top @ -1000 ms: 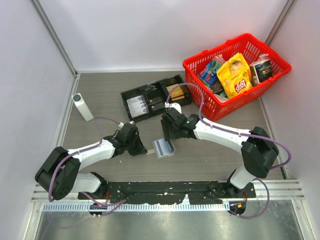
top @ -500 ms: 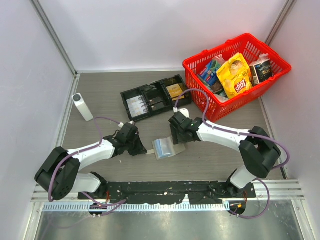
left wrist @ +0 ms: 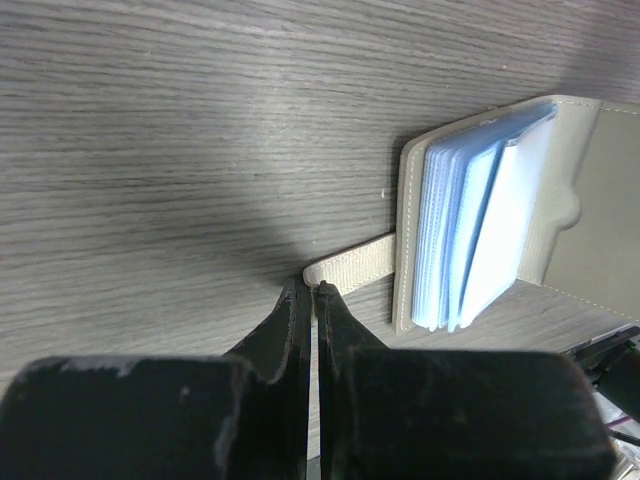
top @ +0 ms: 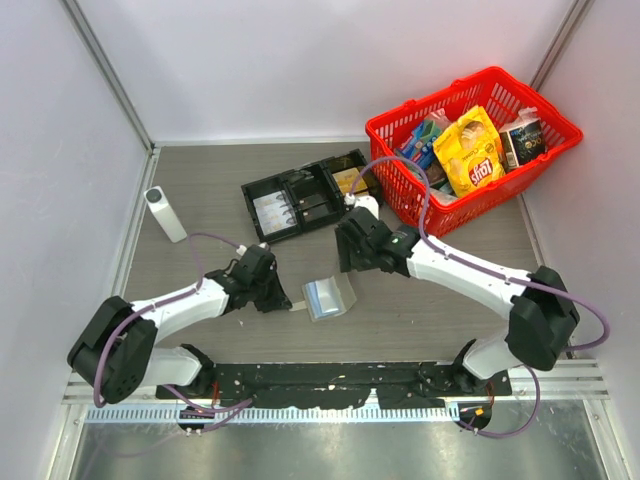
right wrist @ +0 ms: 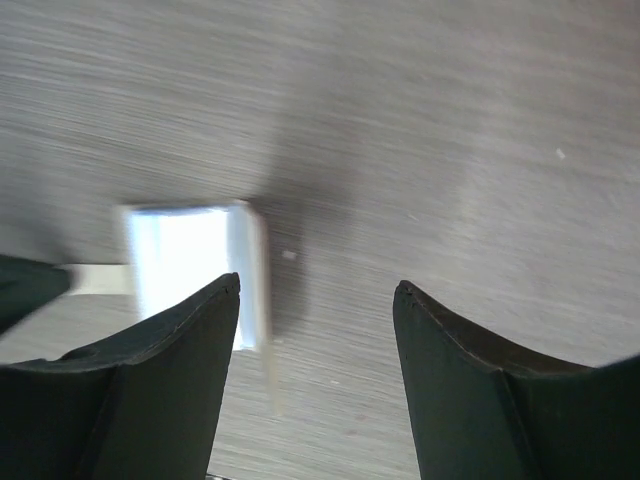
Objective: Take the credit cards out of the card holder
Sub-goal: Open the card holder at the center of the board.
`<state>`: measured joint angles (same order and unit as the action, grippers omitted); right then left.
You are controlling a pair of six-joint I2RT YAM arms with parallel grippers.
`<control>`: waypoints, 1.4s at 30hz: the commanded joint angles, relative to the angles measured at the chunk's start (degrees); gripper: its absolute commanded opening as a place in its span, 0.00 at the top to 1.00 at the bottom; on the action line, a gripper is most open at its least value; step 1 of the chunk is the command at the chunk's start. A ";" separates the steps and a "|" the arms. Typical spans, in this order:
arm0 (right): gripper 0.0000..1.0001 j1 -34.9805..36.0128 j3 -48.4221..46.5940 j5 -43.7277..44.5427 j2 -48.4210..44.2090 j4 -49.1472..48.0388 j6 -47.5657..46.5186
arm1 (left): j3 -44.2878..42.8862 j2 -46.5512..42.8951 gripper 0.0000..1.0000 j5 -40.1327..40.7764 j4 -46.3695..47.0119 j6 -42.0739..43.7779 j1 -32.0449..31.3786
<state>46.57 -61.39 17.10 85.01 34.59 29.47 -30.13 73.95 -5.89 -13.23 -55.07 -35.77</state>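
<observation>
The card holder (top: 330,298) lies open on the table between the arms, a grey-beige sleeve with a flap (left wrist: 600,200) folded back. A stack of pale blue plastic card sleeves sits in it, fanned at the edge. My left gripper (top: 284,298) is shut on the holder's thin strap (left wrist: 355,262) at table level, as the left wrist view (left wrist: 317,288) shows. My right gripper (top: 348,262) is open and empty, hovering just behind the holder. In the right wrist view (right wrist: 318,287) the holder with its sleeves (right wrist: 185,265) shows blurred by the left finger.
A long black compartmented tray (top: 310,197) lies behind the holder, with a gold-yellow rectangle (top: 350,181) in it. A red basket (top: 400,120) full of snack packs stands at the back right. A white cylinder (top: 165,213) stands at the left.
My right gripper has moved up a little from the holder's flap, towards the black tray. The holder stays open. My left gripper has held still on the strap.
</observation>
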 commanded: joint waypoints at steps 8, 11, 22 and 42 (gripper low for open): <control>0.36 8.80 -8.67 -5.32 -0.91 -7.59 0.23 | -5.99 -6.45 1.00 -0.79 -5.92 1.28 -0.09; 0.41 8.80 -7.09 -7.52 1.11 -9.01 0.94 | -7.40 -7.33 1.00 -0.70 -7.06 1.54 -0.09; 0.51 8.80 -2.95 -13.60 6.65 -17.01 5.06 | -8.01 -8.12 1.00 -0.96 -8.39 1.98 0.00; 0.37 9.24 -4.45 -8.85 18.00 -11.30 5.51 | -7.75 -9.09 1.00 1.58 -10.23 2.86 0.00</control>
<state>55.42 -64.31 4.58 102.59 20.99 34.72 -36.60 66.57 -5.82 -22.24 -53.49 -35.77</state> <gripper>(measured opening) 0.639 0.042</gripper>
